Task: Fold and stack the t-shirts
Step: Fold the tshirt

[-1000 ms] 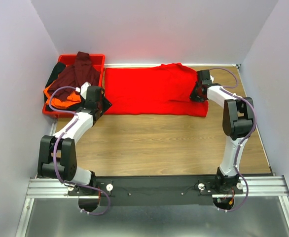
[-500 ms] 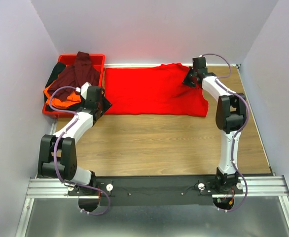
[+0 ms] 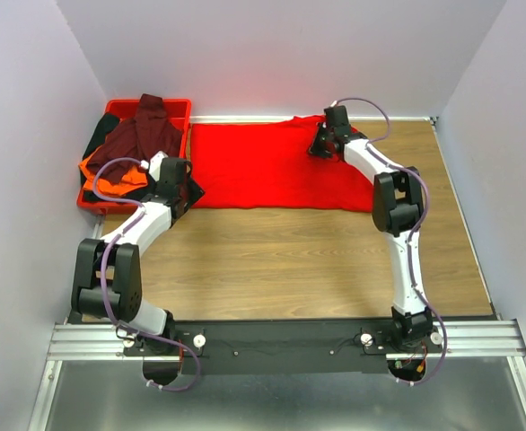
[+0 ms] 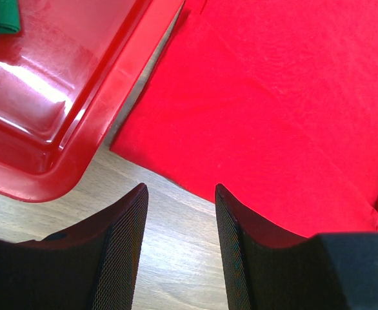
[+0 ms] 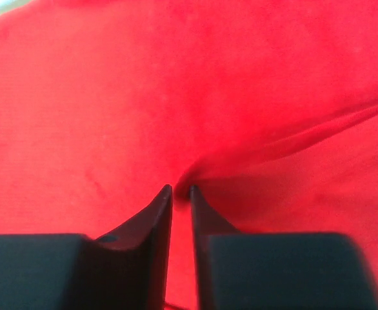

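1 tee [image 3: 263, 166] flat, 4 in tray [image 3: 180, 104]

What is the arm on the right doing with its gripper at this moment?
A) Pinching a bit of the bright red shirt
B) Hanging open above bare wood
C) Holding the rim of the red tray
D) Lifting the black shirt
A: in the right wrist view the right gripper has its fingers almost together on the bright red t-shirt, and the cloth puckers into creases right at their tips.
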Controlling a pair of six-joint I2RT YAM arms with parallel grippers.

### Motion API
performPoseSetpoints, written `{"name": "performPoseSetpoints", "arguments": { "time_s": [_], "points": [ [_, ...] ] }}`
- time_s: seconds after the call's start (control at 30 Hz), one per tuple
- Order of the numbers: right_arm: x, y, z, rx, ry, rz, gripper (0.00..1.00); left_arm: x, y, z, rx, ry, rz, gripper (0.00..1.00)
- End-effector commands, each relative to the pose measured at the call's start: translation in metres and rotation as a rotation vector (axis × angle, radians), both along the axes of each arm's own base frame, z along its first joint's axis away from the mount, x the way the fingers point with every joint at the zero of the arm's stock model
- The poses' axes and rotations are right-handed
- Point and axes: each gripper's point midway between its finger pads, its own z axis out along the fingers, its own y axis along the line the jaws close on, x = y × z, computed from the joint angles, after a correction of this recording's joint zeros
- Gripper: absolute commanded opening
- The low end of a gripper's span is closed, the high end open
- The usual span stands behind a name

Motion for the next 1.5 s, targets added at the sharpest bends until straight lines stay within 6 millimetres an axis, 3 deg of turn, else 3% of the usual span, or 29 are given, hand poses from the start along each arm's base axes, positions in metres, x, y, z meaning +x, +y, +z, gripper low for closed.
{"name": "performPoseSetpoints", "arguments": {
  "time_s": [0.0,0.1,0.13,0.2,0.23,0.3,0.4,0.5,0.6,0.63,0.8,1.0,1.07,1.37,1.47],
  "points": [
    [0.005,0.003,0.010,-0.038,-0.041,0.029,0.38,0.005,0.001,-0.002,0.006,-0.004,0.002,0.54],
    [0.003,-0.007,0.029,-0.070,-0.071,0.005,0.55,0.002,0.004,-0.008,0.011,0.015,0.022,0.55],
    [0.000,-0.015,0.045,-0.091,-0.094,-0.019,0.65,0.000,0.007,-0.011,0.017,0.027,0.044,0.55],
    [-0.008,-0.023,0.058,-0.112,-0.106,-0.042,0.73,-0.003,0.011,-0.013,0.021,0.037,0.070,0.56],
    [-0.018,-0.031,0.074,-0.118,-0.118,-0.060,0.73,-0.005,0.014,-0.014,0.026,0.042,0.091,0.57],
    [-0.033,-0.044,0.079,-0.135,-0.106,-0.106,0.72,-0.009,0.017,-0.019,0.031,0.055,0.109,0.56],
    [-0.069,-0.065,0.076,-0.145,-0.058,-0.175,0.71,-0.012,0.021,-0.026,0.029,0.066,0.141,0.56],
    [-0.108,-0.086,0.060,-0.163,0.004,-0.230,0.68,-0.010,0.020,-0.037,0.021,0.083,0.154,0.56],
    [-0.133,-0.104,0.059,-0.174,0.018,-0.284,0.67,-0.003,0.024,-0.038,0.037,0.075,0.178,0.56],
    [-0.148,-0.112,0.043,-0.182,0.061,-0.297,0.66,-0.001,0.027,-0.043,0.050,0.084,0.187,0.55],
    [-0.183,-0.143,0.021,-0.173,0.133,-0.370,0.66,0.009,0.034,-0.051,0.088,0.098,0.229,0.54],
    [-0.197,-0.158,0.018,-0.138,0.138,-0.423,0.67,0.021,0.032,-0.065,0.084,0.116,0.238,0.52],
    [-0.202,-0.161,0.017,-0.133,0.140,-0.434,0.68,0.023,0.033,-0.068,0.087,0.119,0.244,0.46],
    [-0.212,-0.174,0.000,-0.104,0.175,-0.473,0.72,0.025,0.034,-0.062,0.089,0.097,0.255,0.46],
    [-0.210,-0.180,-0.006,-0.088,0.182,-0.485,0.73,0.028,0.032,-0.051,0.083,0.049,0.239,0.46]
  ]
}}
